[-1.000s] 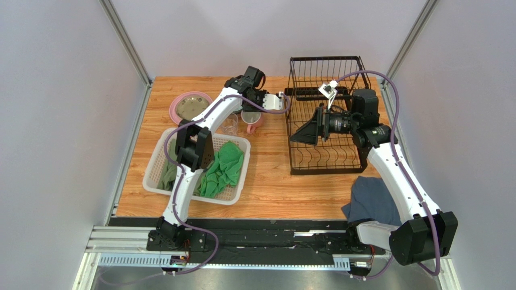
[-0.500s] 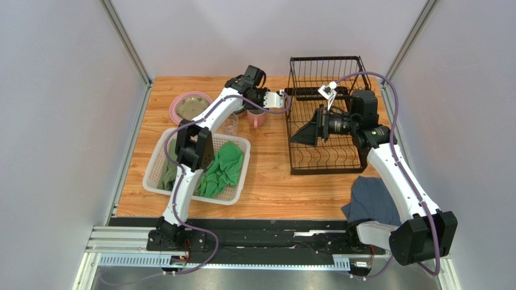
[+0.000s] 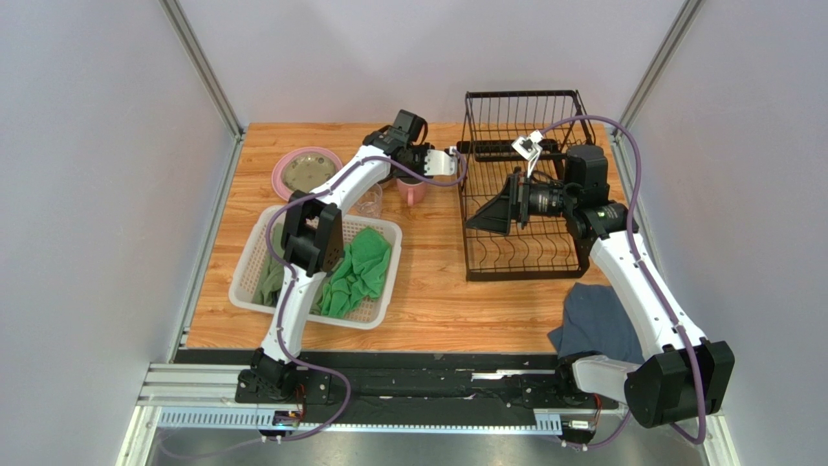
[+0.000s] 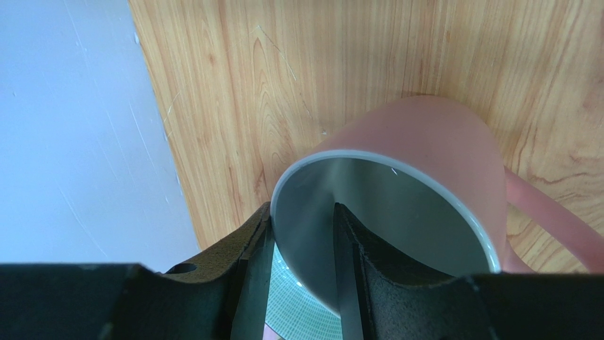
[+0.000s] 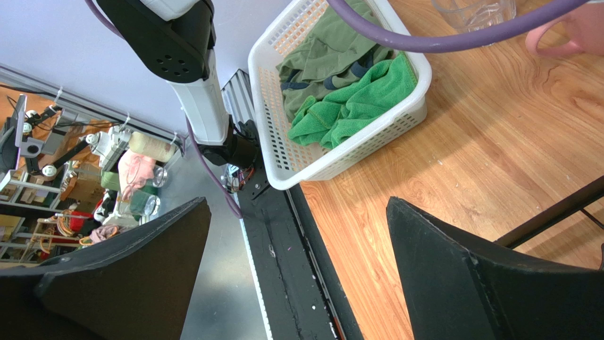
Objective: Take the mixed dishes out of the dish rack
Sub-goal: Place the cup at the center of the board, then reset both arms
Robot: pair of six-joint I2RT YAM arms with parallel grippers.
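My left gripper (image 3: 406, 177) is part open around the rim of the pink mug (image 3: 413, 192). In the left wrist view, one finger (image 4: 255, 241) is outside the mug (image 4: 425, 134) and the other is inside it. The mug stands on the wooden table. A teal surface (image 4: 305, 312) shows below the fingers. The large pink plate (image 3: 287, 178) carries a grey-olive dish (image 3: 310, 170) at the back left. The clear glass cup (image 3: 367, 201) stands beside my left arm. My right gripper (image 3: 491, 216) is wide open and empty over the black dish rack (image 3: 520, 254).
A white mesh basket (image 3: 255, 254) with green cloths (image 3: 362, 267) sits at the front left; it also shows in the right wrist view (image 5: 340, 142). A blue-grey cloth (image 3: 595, 318) lies at the front right. Grey walls close in both sides.
My left gripper has moved the pink mug a little farther back and to the right. My right arm has not moved.
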